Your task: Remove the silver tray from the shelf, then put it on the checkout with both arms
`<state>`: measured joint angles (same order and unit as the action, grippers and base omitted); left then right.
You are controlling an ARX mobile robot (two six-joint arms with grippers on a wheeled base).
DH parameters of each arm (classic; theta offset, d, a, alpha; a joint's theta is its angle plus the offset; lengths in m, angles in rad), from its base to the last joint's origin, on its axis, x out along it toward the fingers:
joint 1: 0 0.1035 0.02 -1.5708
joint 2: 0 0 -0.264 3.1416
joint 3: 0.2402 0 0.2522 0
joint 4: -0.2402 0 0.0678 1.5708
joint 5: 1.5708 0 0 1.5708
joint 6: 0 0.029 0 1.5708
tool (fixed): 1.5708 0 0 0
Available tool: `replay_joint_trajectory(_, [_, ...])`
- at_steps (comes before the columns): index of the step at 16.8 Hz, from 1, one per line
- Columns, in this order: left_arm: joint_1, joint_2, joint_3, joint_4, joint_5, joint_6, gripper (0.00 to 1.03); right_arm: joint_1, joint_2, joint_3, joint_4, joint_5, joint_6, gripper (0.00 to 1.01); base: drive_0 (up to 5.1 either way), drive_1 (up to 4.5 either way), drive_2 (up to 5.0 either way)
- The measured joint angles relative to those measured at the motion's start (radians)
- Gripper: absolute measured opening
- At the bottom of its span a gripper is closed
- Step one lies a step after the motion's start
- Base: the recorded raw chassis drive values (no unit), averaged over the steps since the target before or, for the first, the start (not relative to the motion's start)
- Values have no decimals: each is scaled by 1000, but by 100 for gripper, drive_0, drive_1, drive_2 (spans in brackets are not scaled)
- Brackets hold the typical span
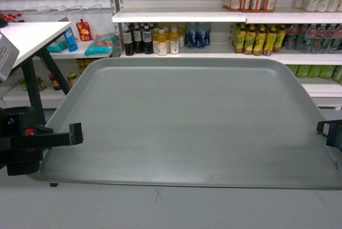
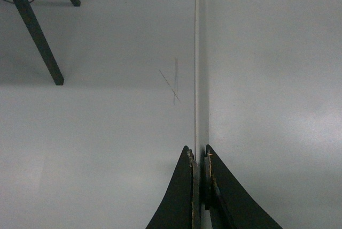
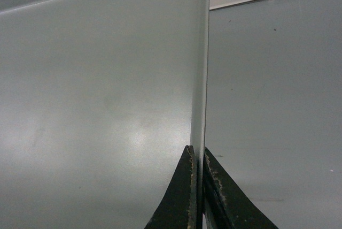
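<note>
Grey tray [image 1: 187, 122] held level in the air between both grippers, left gripper [image 1: 77, 132] clamped on its left rim, right gripper [image 1: 325, 128] clamped on its right rim, floor [image 2: 96, 132] below, drink shelves [image 1: 224, 16] beyond the tray

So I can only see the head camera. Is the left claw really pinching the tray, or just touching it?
Observer: Pinching. In the left wrist view the left gripper has its jaws closed on the tray rim, one on each side.
Operator: And the right one? I only see a bit of it.
Observer: Same. The right gripper is clamped on the rim in its own view.
Operator: What's under the tray?
Observer: The wrist views show grey floor past the edges, so it is held in the air.
</note>
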<state>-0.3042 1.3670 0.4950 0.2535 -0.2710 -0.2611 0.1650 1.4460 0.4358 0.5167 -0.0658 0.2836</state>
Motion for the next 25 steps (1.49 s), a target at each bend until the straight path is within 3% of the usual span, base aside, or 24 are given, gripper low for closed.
replay_joint_trajectory(25, [0,0,0,-2,-1,0,3,0,-1,0,1,-2,2,3,-486,236,236])
